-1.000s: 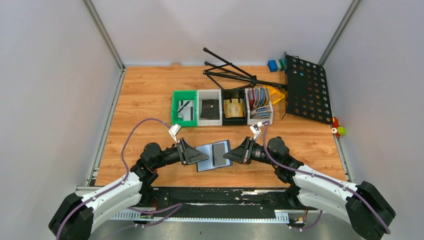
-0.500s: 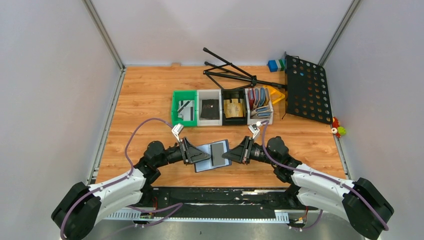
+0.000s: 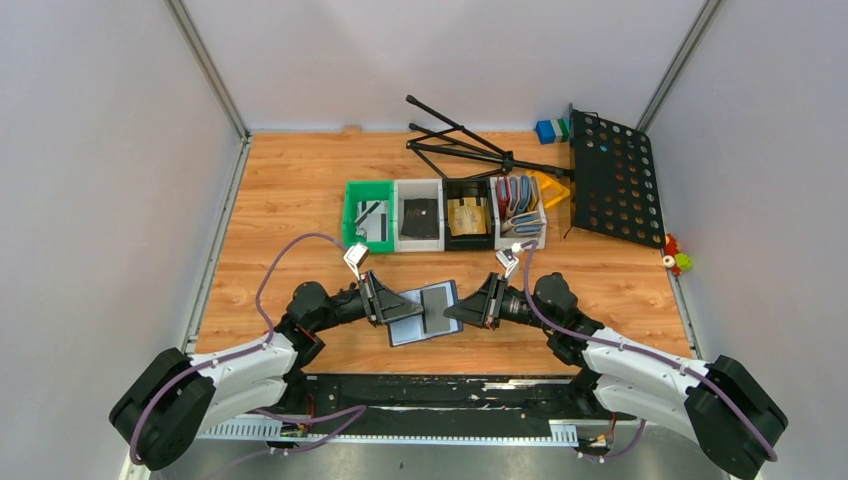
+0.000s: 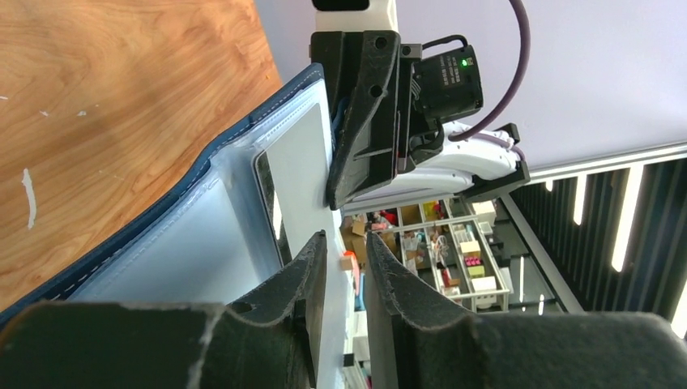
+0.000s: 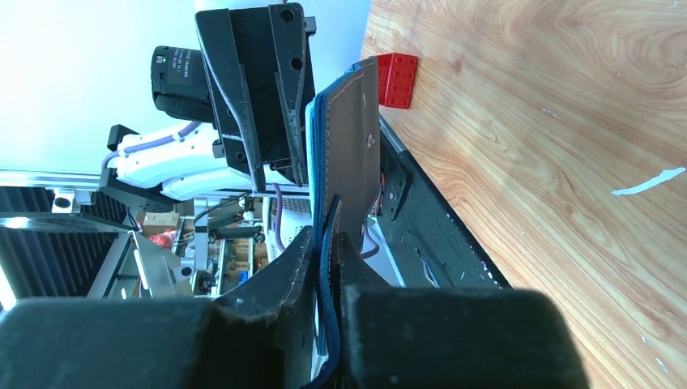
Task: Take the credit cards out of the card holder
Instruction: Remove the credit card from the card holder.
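The navy card holder [image 3: 412, 322] hangs open between my two grippers, above the table's front middle. A silver-grey credit card [image 3: 437, 303] sits in its pale inner pocket; the left wrist view shows that card [image 4: 298, 174] edge-on in the holder [image 4: 202, 235]. My right gripper [image 3: 455, 312] is shut on the holder's right edge, and its blue rim [image 5: 352, 154] is pinched between the fingers [image 5: 328, 247]. My left gripper [image 3: 398, 305] is at the holder's left flap. Its fingers [image 4: 346, 243] stand a narrow gap apart, just beside the card, and part of the pale holder shows between the tips.
Across the table's middle stands a row of bins: green [image 3: 350, 215], white [image 3: 419, 184], black [image 3: 468, 184], and a white one with upright holders [image 3: 518, 210]. Behind them lie a folded black stand [image 3: 470, 145] and a perforated black panel [image 3: 615, 180]. A red brick [image 5: 397, 79] lies near the front edge.
My left gripper's fingers have narrowed and shifted slightly toward the holder's middle. The right gripper keeps its hold and the holder has barely moved.
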Controlling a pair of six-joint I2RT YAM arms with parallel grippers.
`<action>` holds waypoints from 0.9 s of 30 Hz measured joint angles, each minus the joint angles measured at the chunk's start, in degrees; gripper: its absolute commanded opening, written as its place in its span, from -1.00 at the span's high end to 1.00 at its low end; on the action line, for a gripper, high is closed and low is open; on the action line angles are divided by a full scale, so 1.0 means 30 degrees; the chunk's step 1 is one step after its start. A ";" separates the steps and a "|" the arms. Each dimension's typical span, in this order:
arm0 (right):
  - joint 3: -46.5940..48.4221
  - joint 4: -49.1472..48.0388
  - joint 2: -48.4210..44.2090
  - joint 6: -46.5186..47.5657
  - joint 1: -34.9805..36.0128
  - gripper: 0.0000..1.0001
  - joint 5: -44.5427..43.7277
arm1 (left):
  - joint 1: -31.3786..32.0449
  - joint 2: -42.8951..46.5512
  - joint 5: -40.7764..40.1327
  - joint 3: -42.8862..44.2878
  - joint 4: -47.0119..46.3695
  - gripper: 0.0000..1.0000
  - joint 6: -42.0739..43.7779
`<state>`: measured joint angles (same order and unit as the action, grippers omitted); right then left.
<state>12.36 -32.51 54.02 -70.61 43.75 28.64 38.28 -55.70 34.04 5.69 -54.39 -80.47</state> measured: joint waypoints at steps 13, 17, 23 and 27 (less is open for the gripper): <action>0.0000 0.0029 -0.0401 0.0044 0.0000 1.00 0.0007 | 0.0000 0.1778 -0.0146 0.0000 0.3570 0.30 0.0998; -0.0007 -0.0015 -0.0291 -0.0015 0.0000 1.00 0.0073 | 0.0000 0.1195 0.0000 0.0000 0.2681 0.30 0.0787; -0.0073 -0.0306 -0.0284 -0.0095 -0.0036 1.00 0.0124 | 0.0000 -0.0415 0.0189 -0.0051 0.0517 0.33 0.0058; -0.0109 -0.0423 -0.0284 -0.0117 -0.0087 1.00 0.0131 | 0.0007 -0.1384 0.0204 -0.0204 -0.0845 0.41 -0.0481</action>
<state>12.03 -33.78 53.17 -70.96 43.48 29.04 38.30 -59.86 34.65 5.08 -56.93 -81.91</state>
